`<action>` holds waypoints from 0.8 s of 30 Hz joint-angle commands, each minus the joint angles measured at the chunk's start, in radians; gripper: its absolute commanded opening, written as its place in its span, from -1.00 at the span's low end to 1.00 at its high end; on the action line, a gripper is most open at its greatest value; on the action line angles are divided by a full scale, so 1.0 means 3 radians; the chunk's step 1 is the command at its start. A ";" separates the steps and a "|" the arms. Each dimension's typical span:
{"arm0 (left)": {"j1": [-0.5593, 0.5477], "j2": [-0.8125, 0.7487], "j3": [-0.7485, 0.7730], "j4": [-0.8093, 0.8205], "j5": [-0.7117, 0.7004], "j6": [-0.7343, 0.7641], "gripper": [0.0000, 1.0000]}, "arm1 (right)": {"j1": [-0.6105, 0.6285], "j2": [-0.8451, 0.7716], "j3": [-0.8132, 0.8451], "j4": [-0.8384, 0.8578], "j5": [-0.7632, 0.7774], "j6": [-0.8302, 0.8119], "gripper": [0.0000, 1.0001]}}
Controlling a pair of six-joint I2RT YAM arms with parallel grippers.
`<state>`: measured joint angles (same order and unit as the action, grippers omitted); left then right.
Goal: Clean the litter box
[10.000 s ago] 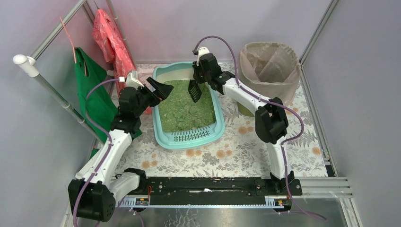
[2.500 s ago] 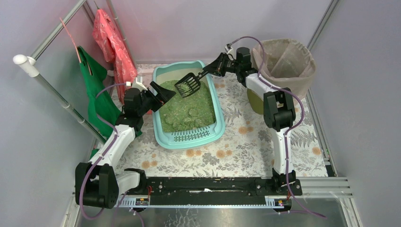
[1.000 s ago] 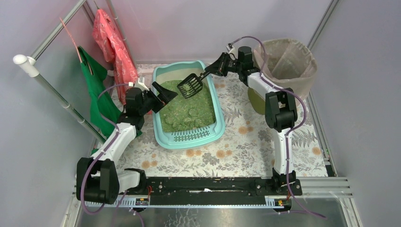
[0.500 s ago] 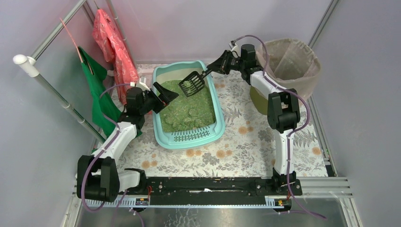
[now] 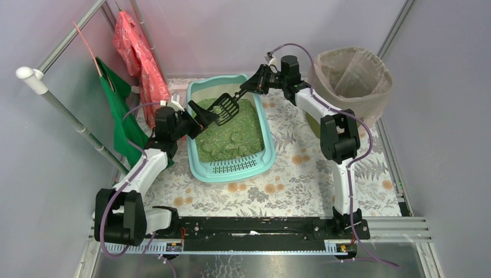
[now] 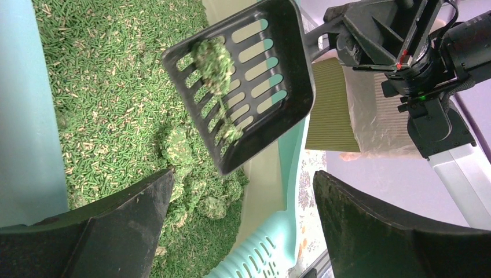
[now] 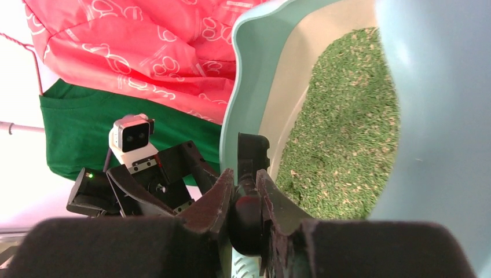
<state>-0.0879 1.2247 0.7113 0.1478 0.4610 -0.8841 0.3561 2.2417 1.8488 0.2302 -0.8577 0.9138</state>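
The litter box [image 5: 234,171] is a pale turquoise tray holding green granules [image 5: 228,134] and clumps. My right gripper [image 5: 253,85] is shut on the handle of a black slotted scoop [image 5: 223,109], which hangs tilted over the box's left side. In the left wrist view the scoop [image 6: 255,87] carries a green clump [image 6: 212,55] above the granules [image 6: 98,87]. My left gripper [image 5: 202,116] stands open beside the scoop head with nothing between its fingers [image 6: 116,231]. In the right wrist view the right gripper [image 7: 244,174] clamps the scoop handle [image 7: 250,152] above the box rim [image 7: 243,87].
A round olive bin [image 5: 347,78] lined with a beige bag stands at the back right. A red bag [image 5: 136,52] and a green bag [image 5: 118,113] hang on the left rail. Purple walls close in on three sides, and the floor is a floral mat [image 5: 301,174].
The right arm has turned its wrist and risen a little, holding the scoop with its clump beside the open left gripper. The left arm has moved down.
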 commanded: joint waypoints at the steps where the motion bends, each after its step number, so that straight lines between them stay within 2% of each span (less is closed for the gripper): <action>1: 0.0032 0.0003 0.0062 0.0195 0.0085 -0.0002 0.97 | 0.0056 -0.0021 0.0239 0.0061 -0.0075 -0.0012 -1.00; 12: 0.0033 -0.0062 0.0045 0.0181 0.0067 0.0012 0.97 | -0.0011 -0.0135 0.0533 -0.0131 -0.0216 -0.0027 -1.00; 24: 0.0032 -0.0064 0.0007 0.0238 0.0064 -0.0006 0.97 | -0.0310 -0.0451 0.0742 -0.0303 -0.0273 -0.0090 -1.00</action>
<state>-0.0879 1.2213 0.7109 0.1497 0.4679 -0.8841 0.2848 2.2280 1.9968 0.1360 -0.8925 0.9077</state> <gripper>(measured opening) 0.986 0.205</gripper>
